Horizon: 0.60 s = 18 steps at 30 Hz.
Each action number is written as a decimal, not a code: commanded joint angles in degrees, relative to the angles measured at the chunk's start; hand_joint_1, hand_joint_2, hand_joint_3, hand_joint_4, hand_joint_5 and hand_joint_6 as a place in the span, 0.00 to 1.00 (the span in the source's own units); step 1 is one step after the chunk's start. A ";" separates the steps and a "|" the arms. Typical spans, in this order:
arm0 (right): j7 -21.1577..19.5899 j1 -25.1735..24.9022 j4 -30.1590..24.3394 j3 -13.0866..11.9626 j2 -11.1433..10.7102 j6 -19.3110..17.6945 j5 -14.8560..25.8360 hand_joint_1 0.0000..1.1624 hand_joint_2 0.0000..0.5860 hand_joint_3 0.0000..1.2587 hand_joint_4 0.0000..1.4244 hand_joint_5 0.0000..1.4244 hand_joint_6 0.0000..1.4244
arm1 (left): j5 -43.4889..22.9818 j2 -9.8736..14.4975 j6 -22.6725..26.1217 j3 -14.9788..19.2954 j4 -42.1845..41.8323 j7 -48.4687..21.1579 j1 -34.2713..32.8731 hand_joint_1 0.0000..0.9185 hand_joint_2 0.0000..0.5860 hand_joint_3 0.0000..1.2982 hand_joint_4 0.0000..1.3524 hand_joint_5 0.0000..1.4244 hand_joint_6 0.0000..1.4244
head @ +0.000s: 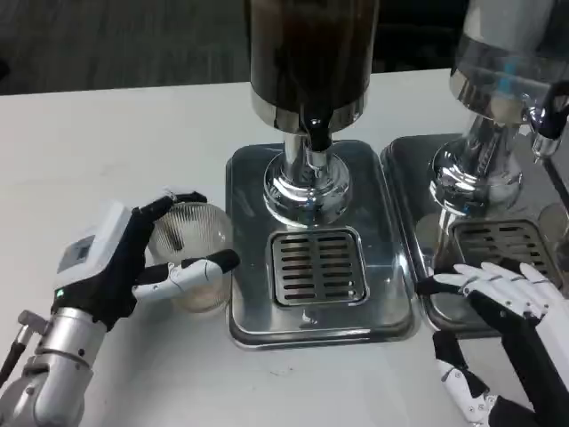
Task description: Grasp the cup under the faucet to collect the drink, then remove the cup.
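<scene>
Left hand (120,267): fingers (197,271) curl around a clear ribbed plastic cup (191,240), one black-tipped finger across its near side, others reaching over the far rim. The cup is gripped and upright, on the white table (107,151) just left of the central drip tray (249,178), its wall close to the tray's left edge; actual contact with the tray cannot be made out. Cup is not under the faucet. The lower half of the cup is partly hidden behind the fingers; contents cannot be judged through the ribbing.

Right hand (507,302): white fingers (484,277) are spread, roughly flat, over the near-left corner of the second drip tray (409,156) at the right; nothing is held. Whether the fingertips press on the metal or are above it is unclear. Wrist and lower fingers are cut off by the bottom and right picture edges.

Central drink dispenser (307,53): dark liquid in the cylinder, top cut off by the frame. Its black faucet (317,133) points down toward the slotted grate (318,265) in the tray. The chrome pedestal (307,182) reflects strongly, blurring its outline.

Second dispenser (498,53) at right: clear cylinder, contents hard to make out, partly cropped by the right edge. A second grate (498,242) sits behind the right hand, partly covered by it.
</scene>
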 commanded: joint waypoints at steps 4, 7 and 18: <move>-0.60 0.20 -1.04 -1.07 0.21 -1.10 1.15 0.52 0.97 0.32 0.20 0.16 0.08 | 1.90 0.90 1.44 -1.89 0.04 0.08 1.15 0.50 0.07 0.29 0.32 0.56 0.86; -0.53 0.14 -1.06 -1.23 0.27 -1.23 1.32 0.52 0.97 0.33 0.20 0.16 0.08 | 2.40 1.11 1.93 -2.19 -0.22 0.51 1.21 0.54 0.07 0.28 0.32 0.58 0.88; -0.30 -0.28 -0.82 -1.51 0.43 -1.63 1.84 0.51 0.99 0.33 0.20 0.17 0.08 | 2.51 0.79 2.00 -1.44 -0.82 5.40 2.24 0.74 0.00 0.38 0.42 0.63 0.96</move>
